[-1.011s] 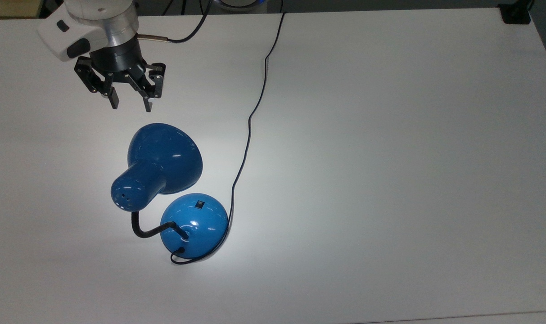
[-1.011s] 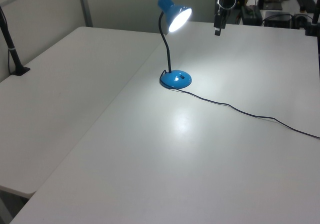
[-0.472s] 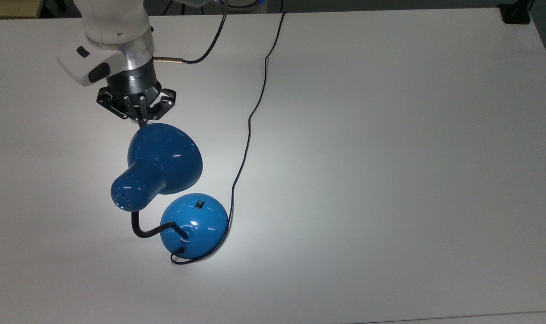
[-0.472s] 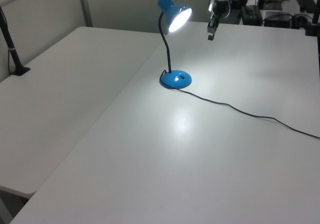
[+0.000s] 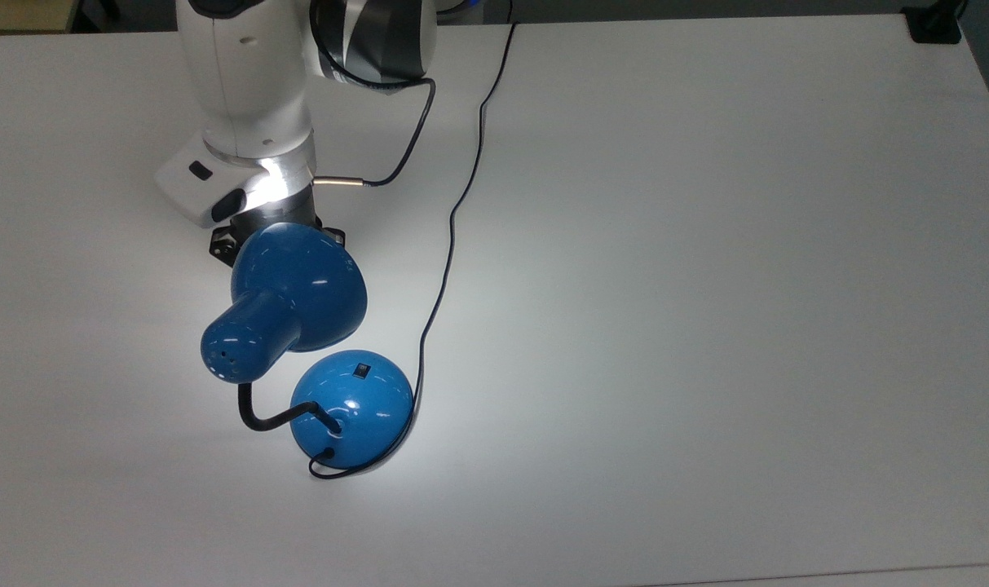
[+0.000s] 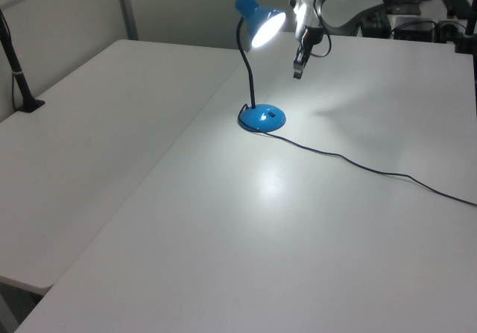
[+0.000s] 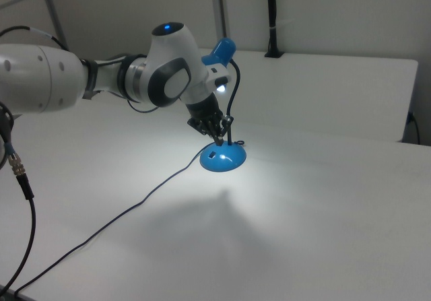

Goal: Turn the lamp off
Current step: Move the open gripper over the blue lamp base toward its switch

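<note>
Standing on the white table [image 5: 706, 244], well in from every edge, the lamp [image 5: 298, 285] is lit and throws a bright patch onto the tabletop around its round base [image 5: 351, 408]. The small black switch [image 5: 361, 372] sits on top of the base, on the side nearer the table's far edge in the top view. The shade [image 6: 267, 26] leans out from the bent black neck [image 7: 236, 106] and, in the top view, hangs over the table between the base and the arm [image 5: 249, 98]. The gripper [image 6: 298, 71] hangs in the air just beside the shade's glowing mouth in the left view, above the base and apart from it; in the right view its tip [image 7: 221, 138] shows just above the base. Its fingers [image 7: 217, 131] look drawn close together with nothing between them. The shade covers the gripper in the top view and stands between it and the switch. The thin black cord [image 5: 453, 212] runs from the base toward the table's far edge, passing beside the arm. The rest of the table, toward the top view's right edge, is bare; a black clamp [image 5: 934, 28] sits at its far right corner
</note>
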Motion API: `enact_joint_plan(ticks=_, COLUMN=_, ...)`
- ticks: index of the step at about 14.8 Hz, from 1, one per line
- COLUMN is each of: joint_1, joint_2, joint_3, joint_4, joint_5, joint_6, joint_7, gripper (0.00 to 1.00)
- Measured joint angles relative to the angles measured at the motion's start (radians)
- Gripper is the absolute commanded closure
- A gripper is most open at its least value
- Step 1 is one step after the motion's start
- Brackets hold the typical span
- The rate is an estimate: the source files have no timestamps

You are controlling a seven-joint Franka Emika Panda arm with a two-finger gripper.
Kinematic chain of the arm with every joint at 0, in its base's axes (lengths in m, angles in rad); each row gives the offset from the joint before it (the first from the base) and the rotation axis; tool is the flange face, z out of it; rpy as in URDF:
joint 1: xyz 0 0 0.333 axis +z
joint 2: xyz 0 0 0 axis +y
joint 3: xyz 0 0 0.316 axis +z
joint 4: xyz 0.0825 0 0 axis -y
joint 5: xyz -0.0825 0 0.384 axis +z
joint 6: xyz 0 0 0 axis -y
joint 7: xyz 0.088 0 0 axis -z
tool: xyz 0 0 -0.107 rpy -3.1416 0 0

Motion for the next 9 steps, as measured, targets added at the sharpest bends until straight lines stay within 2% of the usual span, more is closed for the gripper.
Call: enact_joint_plan(ticks=9, joint_1=0.015, joint_2=0.071, joint_3=0.026, joint_4=-0.01, joint_5=0.001, joint_6=0.132, joint_7=0.052, gripper=1.0)
